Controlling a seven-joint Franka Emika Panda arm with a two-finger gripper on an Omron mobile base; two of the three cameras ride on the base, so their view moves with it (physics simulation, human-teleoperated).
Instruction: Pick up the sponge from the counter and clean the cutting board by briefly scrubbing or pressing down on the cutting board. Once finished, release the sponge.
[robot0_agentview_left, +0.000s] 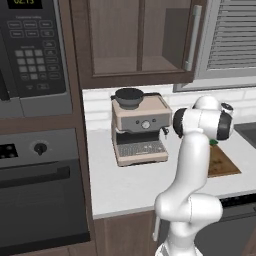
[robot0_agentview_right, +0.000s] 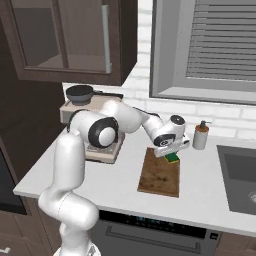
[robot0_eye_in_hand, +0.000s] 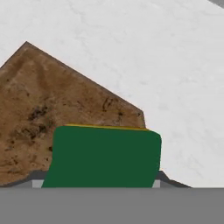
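The brown wooden cutting board (robot0_agentview_right: 159, 176) lies on the light counter (robot0_agentview_right: 85, 175), to the right of the coffee machine. My gripper (robot0_agentview_right: 171, 155) hangs low over the board's far right corner, shut on the sponge (robot0_agentview_right: 173, 159). In the hand view the sponge's (robot0_eye_in_hand: 103, 156) dark green face, with a thin yellow edge, sits between the fingers and hides their tips; the stained board (robot0_eye_in_hand: 48, 109) and the counter (robot0_eye_in_hand: 175, 65) lie below it. I cannot tell whether the sponge touches the board. In the left base view my arm hides most of the board (robot0_agentview_left: 223, 163), and only a green sliver of the sponge (robot0_agentview_left: 214, 142) shows.
A beige coffee machine (robot0_agentview_right: 92, 127) stands at the back left of the board. A soap bottle (robot0_agentview_right: 200, 135) stands by the wall to the right, beside the sink (robot0_agentview_right: 239, 175). Wall cabinets (robot0_agentview_left: 140, 40) hang overhead, and a microwave (robot0_agentview_left: 32, 50) and an oven (robot0_agentview_left: 40, 190) are at far left.
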